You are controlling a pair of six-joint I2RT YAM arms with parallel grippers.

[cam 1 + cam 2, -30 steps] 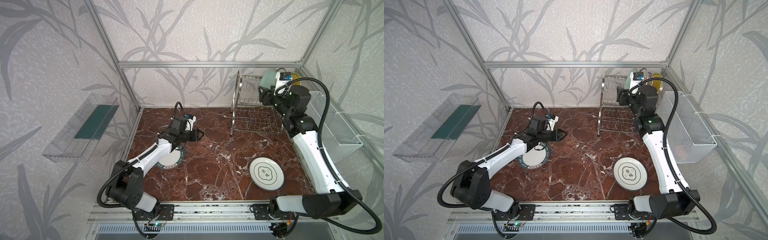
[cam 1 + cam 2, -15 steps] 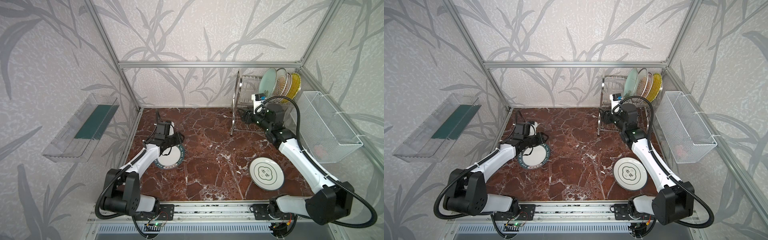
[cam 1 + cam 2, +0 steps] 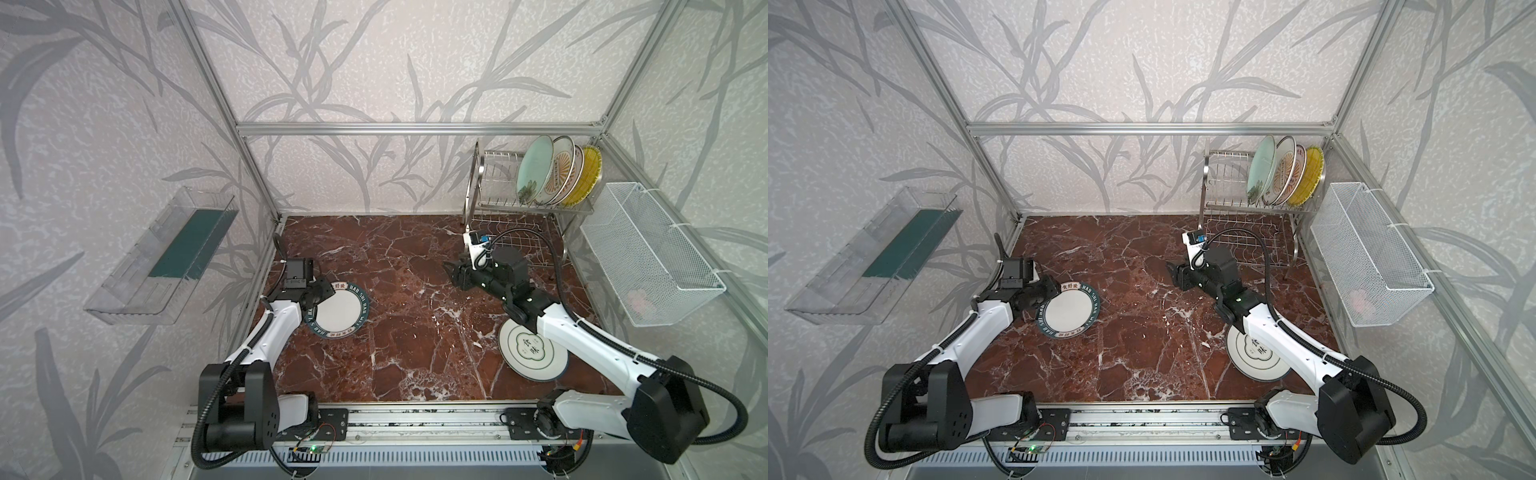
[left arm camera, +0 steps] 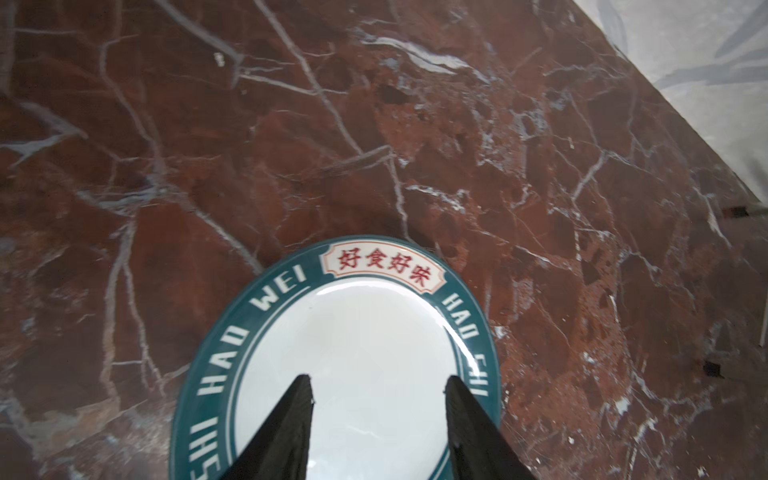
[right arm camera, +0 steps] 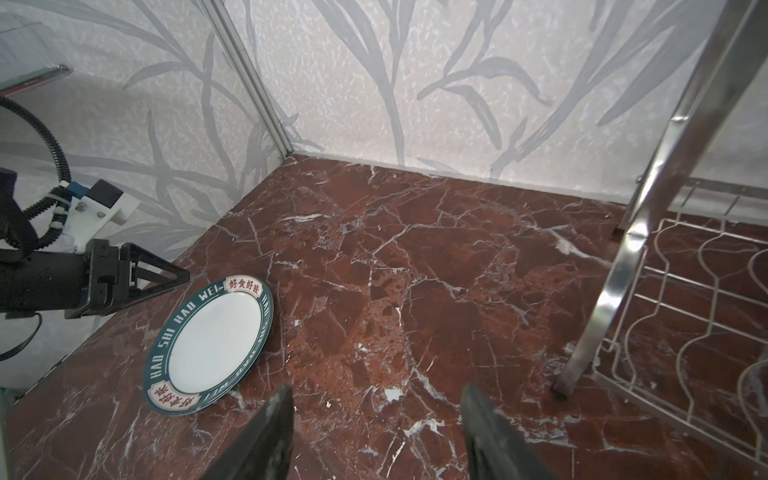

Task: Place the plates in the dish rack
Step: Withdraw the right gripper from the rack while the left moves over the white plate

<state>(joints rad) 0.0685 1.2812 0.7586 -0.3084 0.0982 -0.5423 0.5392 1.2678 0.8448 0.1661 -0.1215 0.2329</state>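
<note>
Since a second ago, my right arm has come down from the top of the dish rack (image 3: 498,204). My left claw (image 3: 323,289) has pulled back to the edge of the teal-rimmed plate (image 3: 338,308). That plate lies flat on the red stone table (image 3: 415,332).

From above I cannot see the gap in my left claw. The left wrist view shows it: my left fingers (image 4: 291,424) stand apart over the plate's white middle and hold nothing. They do not touch it. The right wrist view shows my right claw (image 5: 376,388) wide, with only table between.

Only the top views show four plates standing in the rack's top shelf: the green plate (image 3: 534,170), a sunburst plate (image 3: 559,171), a second sunburst plate (image 3: 577,174) mostly hidden behind it, and the yellow plate (image 3: 592,172). The cloud plate (image 3: 536,357) lies flat, and my right arm covers part of it. Something pink in the mesh basket (image 3: 648,249) is too blurry to name.
</note>
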